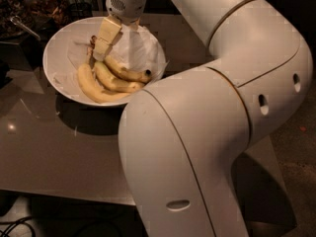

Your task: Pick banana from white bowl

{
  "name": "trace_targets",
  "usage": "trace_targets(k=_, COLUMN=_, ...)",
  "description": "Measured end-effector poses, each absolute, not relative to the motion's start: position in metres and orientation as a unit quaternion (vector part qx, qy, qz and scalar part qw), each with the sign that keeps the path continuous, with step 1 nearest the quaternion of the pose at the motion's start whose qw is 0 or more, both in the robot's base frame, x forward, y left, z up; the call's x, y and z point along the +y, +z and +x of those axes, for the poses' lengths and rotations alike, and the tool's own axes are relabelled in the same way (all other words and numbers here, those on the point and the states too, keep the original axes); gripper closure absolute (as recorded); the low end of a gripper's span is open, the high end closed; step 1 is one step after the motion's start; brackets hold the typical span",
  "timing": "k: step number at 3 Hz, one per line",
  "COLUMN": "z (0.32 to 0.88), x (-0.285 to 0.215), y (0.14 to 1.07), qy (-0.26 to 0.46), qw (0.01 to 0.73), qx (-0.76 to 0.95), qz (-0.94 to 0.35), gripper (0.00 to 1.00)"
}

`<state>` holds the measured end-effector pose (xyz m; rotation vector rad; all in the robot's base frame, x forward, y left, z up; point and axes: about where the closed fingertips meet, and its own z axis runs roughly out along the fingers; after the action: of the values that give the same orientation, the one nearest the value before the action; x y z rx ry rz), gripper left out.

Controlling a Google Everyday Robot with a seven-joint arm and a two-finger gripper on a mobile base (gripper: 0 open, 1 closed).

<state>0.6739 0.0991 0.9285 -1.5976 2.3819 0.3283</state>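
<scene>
The white bowl (57, 48) stands on the table at the upper left, lined with white paper. Three bananas lie in it side by side. The banana (126, 73) is the slim curved one on the right, with a blackish tip toward the bowl's right rim. My gripper (102, 44) reaches down from above into the bowl, right over the stem ends of the bananas. Whether it touches a stem is hidden by the gripper itself.
A thick pale banana (93, 86) and a shorter one (113, 81) lie left of the slim one. My arm's large white elbow (197, 147) fills the frame's right and centre. Dark clutter (29, 9) stands behind the bowl on the grey table (49, 152).
</scene>
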Motion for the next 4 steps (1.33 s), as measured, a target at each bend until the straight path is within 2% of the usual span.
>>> trace_targets(k=2, z=0.6694, x=0.093, y=0.9206, qy=0.145, qw=0.129, qx=0.825, qz=-0.53, gripper=0.04)
trace_targets(k=4, z=0.6684, x=0.0937, y=0.9267, qy=0.148, qw=0.138, qx=0.824, qz=-0.529, gripper=0.16)
